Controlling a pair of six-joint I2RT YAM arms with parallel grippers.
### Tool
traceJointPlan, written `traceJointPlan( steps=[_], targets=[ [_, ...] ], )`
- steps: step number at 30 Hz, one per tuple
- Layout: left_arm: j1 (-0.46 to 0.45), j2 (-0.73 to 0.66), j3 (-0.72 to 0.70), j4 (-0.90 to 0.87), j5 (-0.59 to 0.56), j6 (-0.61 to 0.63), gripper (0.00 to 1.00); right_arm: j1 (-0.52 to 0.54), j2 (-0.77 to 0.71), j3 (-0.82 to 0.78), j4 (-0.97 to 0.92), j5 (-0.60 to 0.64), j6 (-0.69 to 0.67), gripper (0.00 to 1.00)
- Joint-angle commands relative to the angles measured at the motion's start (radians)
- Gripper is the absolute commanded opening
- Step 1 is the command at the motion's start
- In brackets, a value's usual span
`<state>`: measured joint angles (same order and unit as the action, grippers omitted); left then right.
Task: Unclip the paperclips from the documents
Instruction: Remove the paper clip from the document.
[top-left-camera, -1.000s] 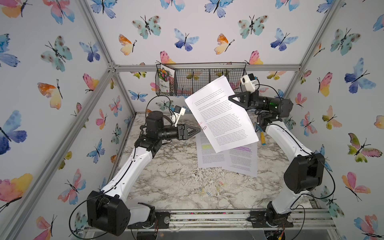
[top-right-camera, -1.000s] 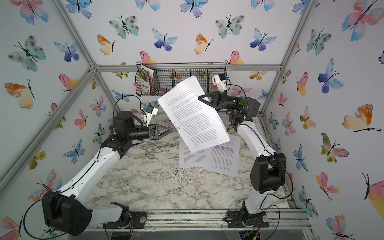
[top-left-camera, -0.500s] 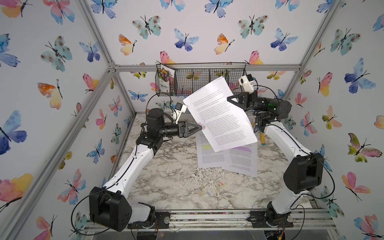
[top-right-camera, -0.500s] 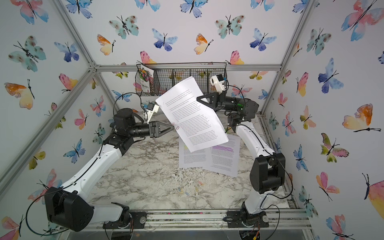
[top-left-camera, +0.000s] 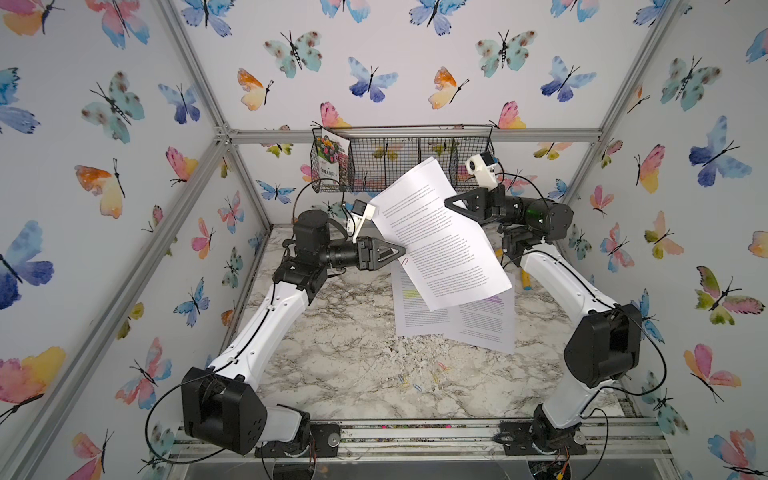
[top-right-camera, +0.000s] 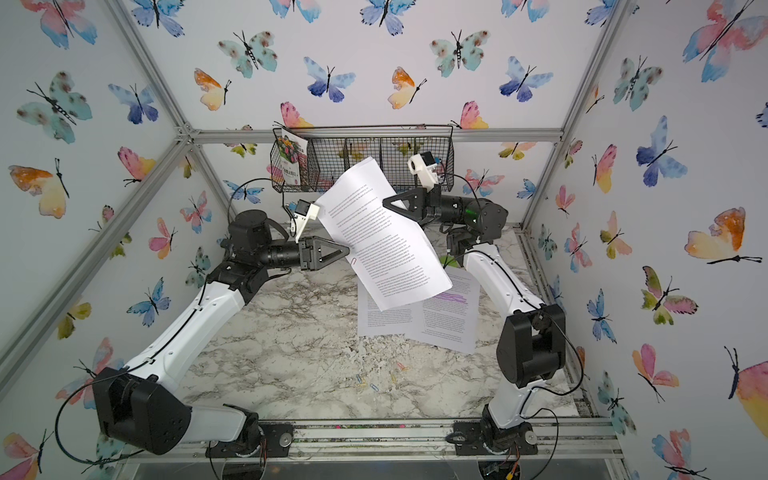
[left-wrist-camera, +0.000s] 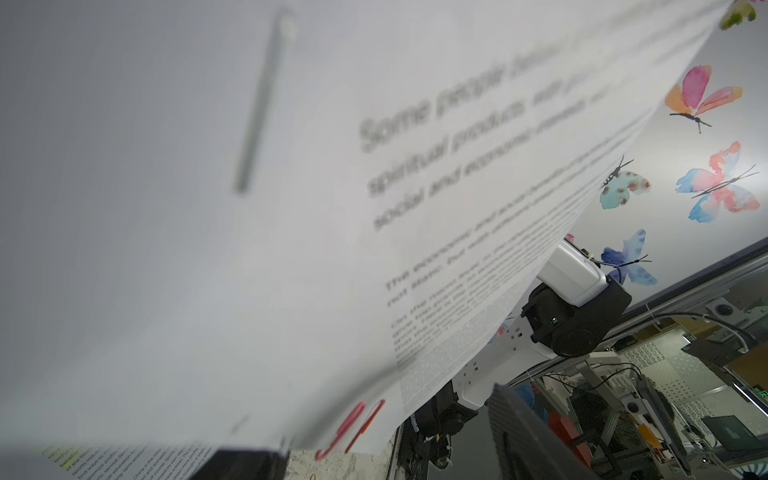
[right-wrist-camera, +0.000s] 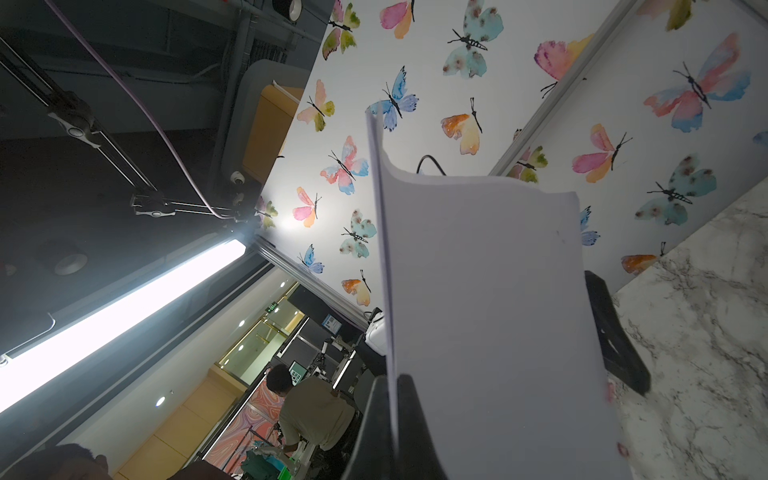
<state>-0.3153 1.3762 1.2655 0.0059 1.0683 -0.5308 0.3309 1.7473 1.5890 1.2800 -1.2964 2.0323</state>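
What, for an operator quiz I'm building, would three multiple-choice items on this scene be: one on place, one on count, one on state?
1. Where is the unhighlighted document?
A flat on the table; B raised above it; C under the other sheets.
2. How many documents lie on the table?
A one; B two; C three.
3. The right gripper is:
A open and empty; B shut on nothing; C shut on the unhighlighted document.

Key:
1 B: both top views show it tilted in the air.
2 B: only the yellow-marked sheet and the purple-marked sheet lie there.
3 C: the right wrist view shows its fingers pinching the paper's edge.
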Motion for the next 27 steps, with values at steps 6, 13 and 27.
traceJointPlan(
  steps=[6, 13, 27],
  targets=[
    [0.003, 0.001, -0.022, 0.115, 0.083, -0.066, 0.65, -0.001, 0.011, 0.043, 0.037, 0.021, -0.005, 0.02],
    [0.004, -0.013, -0.047, 0.121, 0.088, -0.078, 0.07, -0.001, 0.029, 0.069, 0.022, 0.013, -0.02, 0.02],
    [0.034, -0.034, -0.088, 0.037, 0.026, -0.04, 0.0, -0.019, -0.002, 0.033, -0.021, -0.023, -0.072, 0.02]
  ],
)
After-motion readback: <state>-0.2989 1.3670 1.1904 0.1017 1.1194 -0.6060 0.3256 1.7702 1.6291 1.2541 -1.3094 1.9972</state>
